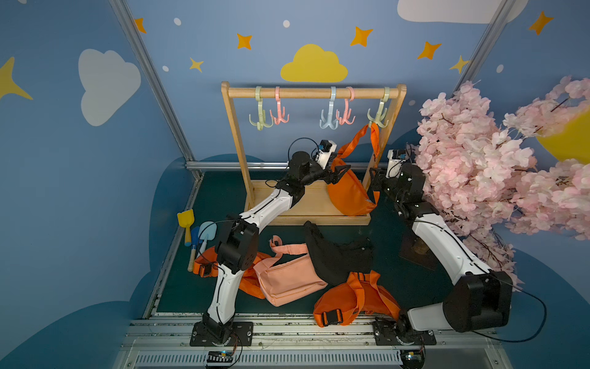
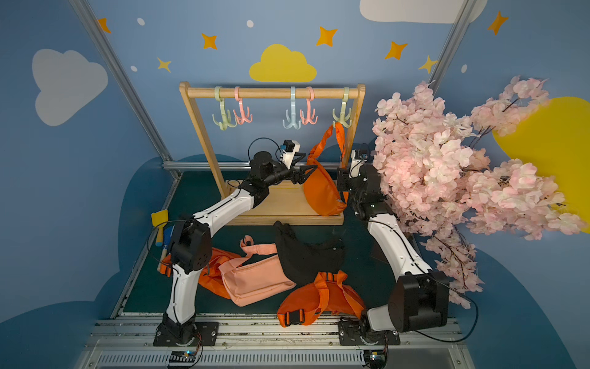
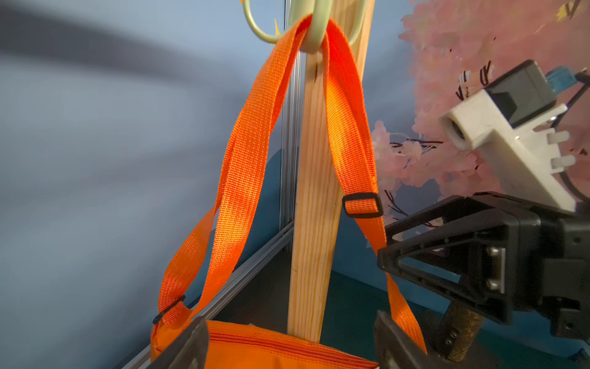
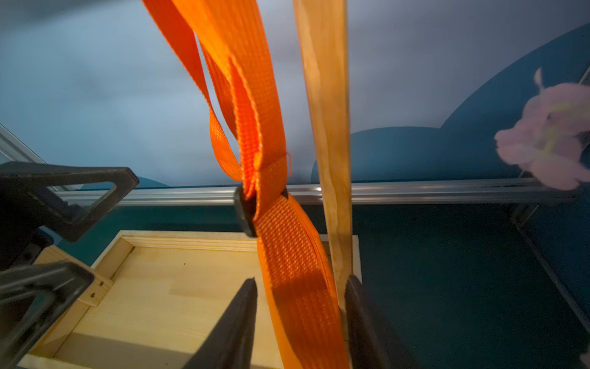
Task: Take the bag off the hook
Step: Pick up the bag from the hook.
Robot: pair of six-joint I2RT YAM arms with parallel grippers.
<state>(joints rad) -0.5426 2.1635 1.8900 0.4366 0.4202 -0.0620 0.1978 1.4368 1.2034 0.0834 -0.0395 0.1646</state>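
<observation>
Hanging from the green hook, right of centre in both top views, the bag has its strap looped over it. My left claw is spread astride the bag's top; the lower frame edge cuts its fingers off, so contact is unclear. My right claw is spread too, with the strap between the fingers and clear of one; the other overlaps the post, so it is hard to judge.
</observation>
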